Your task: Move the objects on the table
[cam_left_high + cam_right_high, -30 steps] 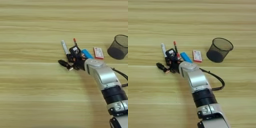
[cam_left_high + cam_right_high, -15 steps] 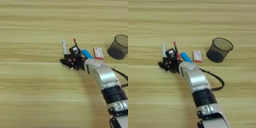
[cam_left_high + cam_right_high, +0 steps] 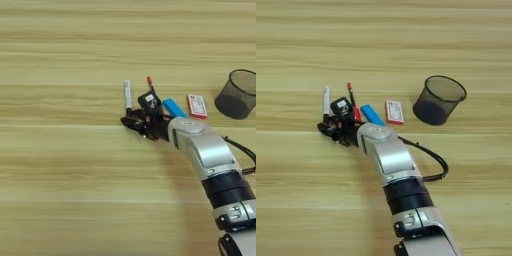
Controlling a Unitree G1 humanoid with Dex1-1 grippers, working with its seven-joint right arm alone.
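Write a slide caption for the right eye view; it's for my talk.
Right tool at the white marker's black end, beside red pen, blue block, mesh cup.

Both eyes sit high on the head, looking steeply down, the bench [image 3: 60, 190] filling each view. Left eye reaches further left and cuts the mesh cup [image 3: 238, 94] at its edge; right eye shows it whole. Both share the tool [image 3: 326, 128], fairly near, and the items just behind it.

An office or desk setting: a light wooden table [image 3: 60, 165] carries stationery, a marker [image 3: 127, 95], a red pen [image 3: 351, 97] and a black mesh pen cup [image 3: 438, 99].
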